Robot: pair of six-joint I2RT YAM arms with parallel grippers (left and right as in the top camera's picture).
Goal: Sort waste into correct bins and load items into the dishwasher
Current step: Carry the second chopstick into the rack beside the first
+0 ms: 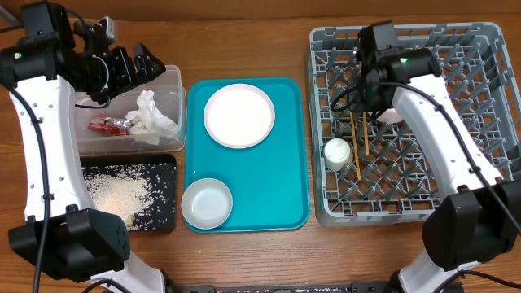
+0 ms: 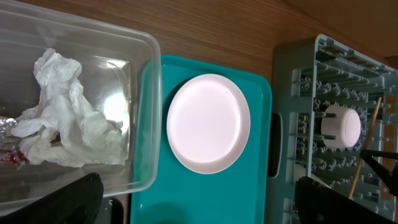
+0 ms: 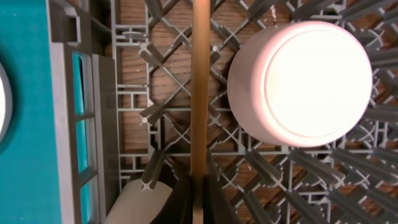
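On the worktop (image 1: 244,45), the teal tray (image 1: 281,187) sits in the middle and carries the pale pink plate (image 1: 238,115) at its far end and a white bowl (image 1: 207,203) at its near left corner. Just left of the teal tray, the clear tub (image 1: 177,89) holds the crumpled white tissue (image 1: 151,114) and the red wrapper (image 1: 104,124). The tissue lies on the side nearer the tray and the wrapper further from it. In front of the tub, also left of the teal tray, the black tray (image 1: 167,191) holds a heap of white rice grains (image 1: 118,193). Right of the teal tray stands the grey dish rack (image 1: 488,122), with the small white cup (image 1: 337,153) among its pegs close to the tray side. The wooden chopsticks (image 1: 356,150) lie over the grid just beside the cup. The left claw (image 1: 137,67) hangs over the far edge of the tub, its fingers spread wide with nothing between them. The right claw (image 3: 199,200) is over the rack, its fingers closed narrowly on a chopstick (image 3: 199,93) that runs straight out between them, above the rack floor and beside the cup.
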